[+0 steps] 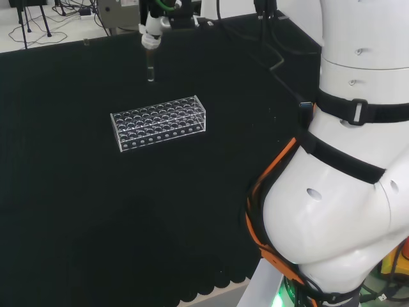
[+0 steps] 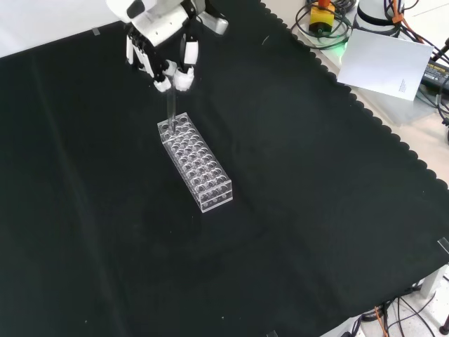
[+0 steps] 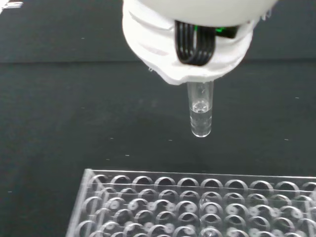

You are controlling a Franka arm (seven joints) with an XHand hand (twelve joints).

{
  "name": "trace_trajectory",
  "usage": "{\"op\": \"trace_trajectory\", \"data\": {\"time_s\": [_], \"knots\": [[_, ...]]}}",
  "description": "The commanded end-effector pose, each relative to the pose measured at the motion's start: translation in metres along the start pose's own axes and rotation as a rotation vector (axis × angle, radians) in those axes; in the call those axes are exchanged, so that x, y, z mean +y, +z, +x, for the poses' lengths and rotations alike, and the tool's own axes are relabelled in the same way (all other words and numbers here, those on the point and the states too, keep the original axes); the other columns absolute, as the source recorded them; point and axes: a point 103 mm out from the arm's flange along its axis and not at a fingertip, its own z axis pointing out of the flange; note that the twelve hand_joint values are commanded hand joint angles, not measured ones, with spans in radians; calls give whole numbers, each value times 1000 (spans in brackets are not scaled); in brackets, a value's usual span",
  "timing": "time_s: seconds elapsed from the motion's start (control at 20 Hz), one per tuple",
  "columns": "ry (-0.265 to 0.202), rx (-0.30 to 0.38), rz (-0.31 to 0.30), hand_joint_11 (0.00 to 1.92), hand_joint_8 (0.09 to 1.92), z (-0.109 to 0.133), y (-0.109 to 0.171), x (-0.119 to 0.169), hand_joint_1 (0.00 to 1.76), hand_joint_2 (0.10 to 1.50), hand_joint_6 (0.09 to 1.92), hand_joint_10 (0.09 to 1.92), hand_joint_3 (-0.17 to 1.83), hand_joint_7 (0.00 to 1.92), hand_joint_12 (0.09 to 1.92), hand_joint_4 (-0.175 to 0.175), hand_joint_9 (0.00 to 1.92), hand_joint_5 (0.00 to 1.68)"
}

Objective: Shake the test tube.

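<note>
While the fingers (image 2: 173, 76) pinch its top, the test tube (image 2: 170, 111) hangs upright from the hand (image 2: 163, 42), clear of the rack (image 2: 195, 161), which sits at six o'clock of it on the counter (image 2: 316, 210) in the front view.

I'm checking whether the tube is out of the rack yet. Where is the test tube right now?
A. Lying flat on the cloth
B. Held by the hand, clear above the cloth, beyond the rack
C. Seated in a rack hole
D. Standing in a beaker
B: the hand pinches the upright test tube by its top, its rounded bottom hanging free of the clear rack.
</note>
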Motion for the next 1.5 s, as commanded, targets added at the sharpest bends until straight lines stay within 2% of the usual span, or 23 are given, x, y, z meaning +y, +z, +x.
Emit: {"op": "trace_trajectory", "data": {"time_s": [0.05,0.35,0.55,0.85,1.25,1.5], "knots": [[82,-33,7,966,425,-44,0,-10,1427,819,211,280,224,1738,1146,-175,1425,1425],[185,-62,13,966,424,-93,-2,-21,1427,819,213,281,224,1738,1146,-175,1425,1425],[206,-64,5,966,425,-103,-7,-21,1427,819,214,281,225,1738,1146,-175,1425,1424],[151,-49,13,967,425,-77,-3,-13,1427,819,215,282,225,1738,1146,-175,1424,1423],[43,-25,34,967,425,-23,10,0,1427,819,217,283,225,1739,1145,-175,1424,1422],[10,-29,40,968,425,-10,13,6,1427,819,218,284,225,1739,1145,-175,1423,1422]]}}
